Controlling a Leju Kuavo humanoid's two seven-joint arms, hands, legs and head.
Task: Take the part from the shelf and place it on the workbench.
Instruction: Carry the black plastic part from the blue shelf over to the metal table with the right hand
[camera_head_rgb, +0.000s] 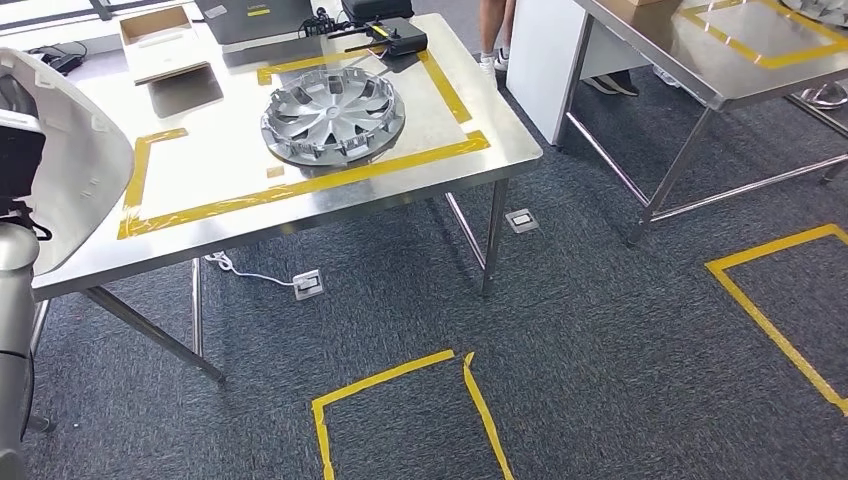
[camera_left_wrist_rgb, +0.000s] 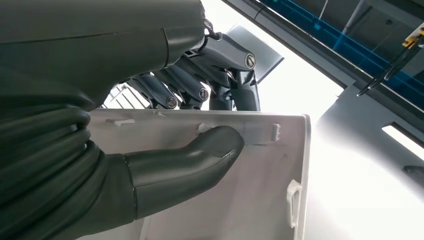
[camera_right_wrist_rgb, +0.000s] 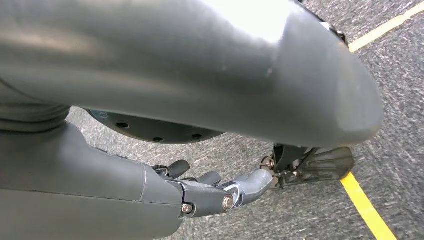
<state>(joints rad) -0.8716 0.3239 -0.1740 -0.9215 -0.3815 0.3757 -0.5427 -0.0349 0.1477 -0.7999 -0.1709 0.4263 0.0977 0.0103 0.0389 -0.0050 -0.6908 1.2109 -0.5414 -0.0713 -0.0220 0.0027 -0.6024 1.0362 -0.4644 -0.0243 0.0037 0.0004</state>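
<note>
Steel workbench (camera_head_rgb: 440, 170) bears a hubcap (camera_head_rgb: 333, 117); taped outline (camera_head_rgb: 300, 186).

Two steel tabletops (camera_head_rgb: 420, 120) (camera_head_rgb: 700, 60), two silver wheel covers (camera_head_rgb: 333, 117), one white panel (camera_head_rgb: 60, 150), two cardboard boxes (camera_head_rgb: 160, 40), two floor sockets (camera_head_rgb: 308, 284) (camera_head_rgb: 521, 220)

We see the head view evenly lit and sharp, with soft glare on the steel counter (camera_head_rgb: 470, 140) and faint shadows beneath it on the carpet (camera_head_rgb: 600, 330). The left wrist view is backlit and blown out white around the fingers (camera_left_wrist_rgb: 190, 90). The right wrist view's foreground is perhaps blurred.
</note>
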